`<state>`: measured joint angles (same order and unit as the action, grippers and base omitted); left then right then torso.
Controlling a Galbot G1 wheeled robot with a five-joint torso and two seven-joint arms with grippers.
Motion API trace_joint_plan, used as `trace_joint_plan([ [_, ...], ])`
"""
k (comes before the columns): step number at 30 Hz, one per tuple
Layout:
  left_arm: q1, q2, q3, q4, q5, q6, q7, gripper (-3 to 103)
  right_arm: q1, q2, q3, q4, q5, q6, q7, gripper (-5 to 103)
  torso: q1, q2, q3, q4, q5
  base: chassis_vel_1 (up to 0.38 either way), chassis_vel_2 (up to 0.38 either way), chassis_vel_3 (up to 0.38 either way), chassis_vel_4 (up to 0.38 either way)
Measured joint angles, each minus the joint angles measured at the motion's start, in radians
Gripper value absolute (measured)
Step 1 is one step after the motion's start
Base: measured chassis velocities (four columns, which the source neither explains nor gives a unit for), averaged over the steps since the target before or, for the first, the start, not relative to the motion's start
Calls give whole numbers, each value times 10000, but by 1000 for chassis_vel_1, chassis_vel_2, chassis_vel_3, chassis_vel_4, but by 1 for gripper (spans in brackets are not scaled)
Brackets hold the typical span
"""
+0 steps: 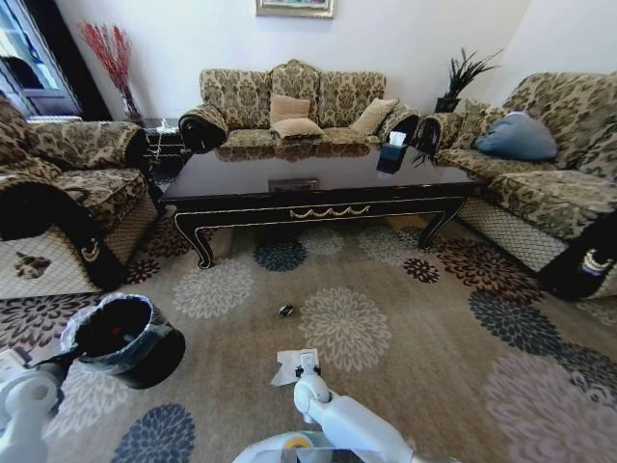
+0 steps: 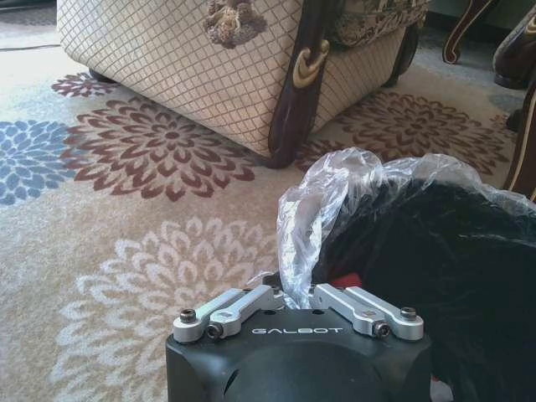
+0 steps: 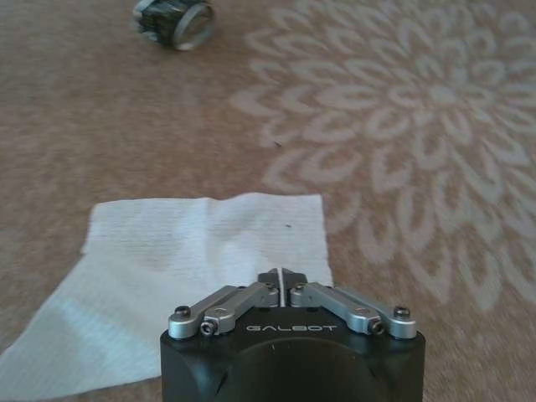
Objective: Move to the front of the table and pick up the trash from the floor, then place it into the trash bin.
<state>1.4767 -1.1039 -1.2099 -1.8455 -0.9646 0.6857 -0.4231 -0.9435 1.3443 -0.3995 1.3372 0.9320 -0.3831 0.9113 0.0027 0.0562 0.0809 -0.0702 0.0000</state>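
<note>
Now the flat white paper tissue (image 3: 193,268) lies spread on the flowered carpet (image 1: 386,289) in front of the long dark glossy wooden table (image 1: 318,183), with a small dark round bit (image 3: 174,21) on the carpet between them. The right gripper (image 3: 282,276) moves just above the tissue, jaws together. The left gripper (image 2: 293,293), whose jaws are nearly closed, is at the round black trash bin (image 1: 130,338) with its thin plastic bag, left of the tissue.

We are looking at a home living room: patterned sofas (image 1: 289,106) are ringing a glossy dark coffee table (image 1: 318,183), a floral carpet (image 1: 405,318) is covering the floor, a framed picture (image 1: 295,8) is hanging above, and a potted plant (image 1: 461,79) is standing in the corner.
</note>
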Motion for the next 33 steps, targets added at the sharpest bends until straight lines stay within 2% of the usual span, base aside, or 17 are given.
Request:
trace_joint_plan([
  [3,-3,-3,24,5,25,-4,0,4,-47,43,194,-25,220,-21,105,9,0,0,0,0,0,0,0,0,0],
  [6,-28,-12,69,11,72,-7,-1,4,-118,63,395,-22,590,-52,180,26,0,0,0,0,0,0,0,0,0],
  [9,-46,-19,101,11,109,-11,0,4,-170,77,469,-6,774,-105,191,32,0,0,0,-1,0,0,0,0,0],
  [13,-46,-22,111,6,126,-11,-1,4,-188,102,483,3,924,-172,154,53,0,0,0,0,0,0,0,0,0],
  [19,13,-13,52,6,127,-23,-2,4,-138,107,354,23,927,-175,-176,65,0,0,0,0,0,0,0,0,0],
  [22,42,1,9,15,126,-38,-3,4,-107,126,244,8,905,-175,-265,50,0,-1,0,1,0,0,0,0,0],
  [24,46,5,5,18,124,-40,-3,4,-105,132,217,-4,894,-176,-275,50,0,0,0,1,0,0,0,0,0],
  [29,43,22,0,56,121,-54,-3,4,-87,124,76,-73,706,-177,-316,22,0,0,0,0,0,0,0,0,0],
  [31,37,22,5,66,121,-55,-3,4,-79,111,65,-93,652,-177,-333,22,0,0,0,1,0,0,0,0,0],
  [33,19,22,31,76,125,-57,-3,4,-68,89,61,-135,561,-176,-375,12,0,0,0,0,0,0,0,0,0],
])
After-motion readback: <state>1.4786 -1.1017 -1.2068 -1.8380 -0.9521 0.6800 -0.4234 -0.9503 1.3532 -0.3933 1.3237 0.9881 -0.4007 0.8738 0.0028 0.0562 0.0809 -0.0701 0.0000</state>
